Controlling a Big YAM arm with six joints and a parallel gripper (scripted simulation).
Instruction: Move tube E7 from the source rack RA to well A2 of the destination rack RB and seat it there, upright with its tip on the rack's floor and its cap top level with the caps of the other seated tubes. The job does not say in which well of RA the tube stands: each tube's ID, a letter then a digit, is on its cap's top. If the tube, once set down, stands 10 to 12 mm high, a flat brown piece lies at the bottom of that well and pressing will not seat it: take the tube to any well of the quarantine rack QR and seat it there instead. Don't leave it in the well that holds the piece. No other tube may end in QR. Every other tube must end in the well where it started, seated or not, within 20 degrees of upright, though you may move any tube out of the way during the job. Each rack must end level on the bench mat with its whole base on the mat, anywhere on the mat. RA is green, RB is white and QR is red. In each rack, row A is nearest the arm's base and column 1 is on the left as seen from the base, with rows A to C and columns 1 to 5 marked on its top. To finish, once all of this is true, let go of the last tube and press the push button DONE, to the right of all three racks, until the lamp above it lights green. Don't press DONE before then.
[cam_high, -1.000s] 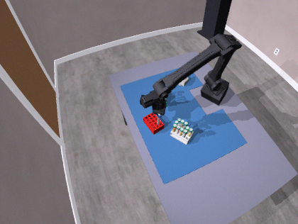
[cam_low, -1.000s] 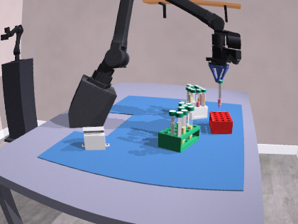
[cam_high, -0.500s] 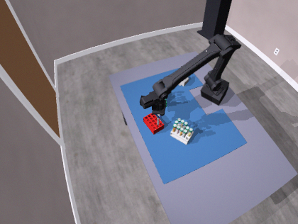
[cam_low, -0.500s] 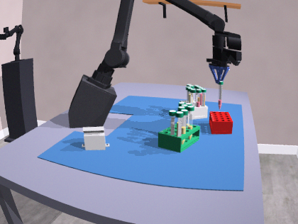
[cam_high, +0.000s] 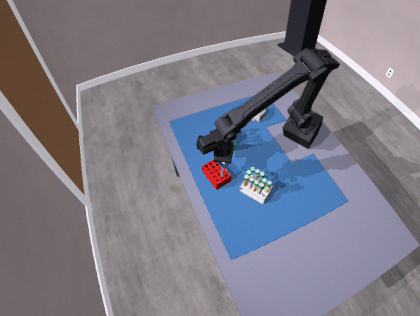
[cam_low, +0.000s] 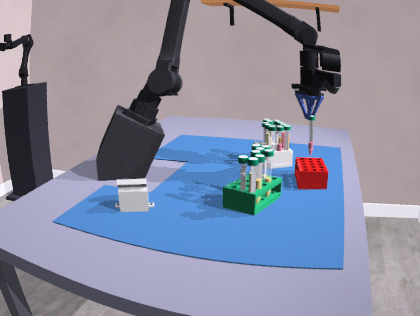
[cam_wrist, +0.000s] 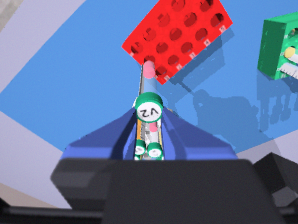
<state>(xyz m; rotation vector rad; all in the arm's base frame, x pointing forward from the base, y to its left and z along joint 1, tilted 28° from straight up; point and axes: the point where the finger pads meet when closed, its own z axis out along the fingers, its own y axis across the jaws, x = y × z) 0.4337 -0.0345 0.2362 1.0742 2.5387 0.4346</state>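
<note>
My gripper (cam_low: 311, 111) is shut on a green-capped tube (cam_low: 311, 134) with pink content, held upright by its top. The tube's tip hangs just above the red rack QR (cam_low: 311, 172), clear of its wells. In the wrist view the tube's cap (cam_wrist: 148, 111) sits between my blue fingers, and its mark reads like "V2" seen upside down. Its tip points at a well on the near edge of QR (cam_wrist: 177, 35). QR's wells look empty. The green rack RA (cam_low: 252, 195) and the white rack RB (cam_low: 280, 155) each hold several green-capped tubes.
The white DONE button box (cam_low: 133, 195) stands on the mat's left side in the exterior view, near the arm's base (cam_low: 130, 145). RB (cam_high: 256, 186) sits just right of QR (cam_high: 216, 175) in the top view. RA's corner shows in the wrist view (cam_wrist: 280, 45).
</note>
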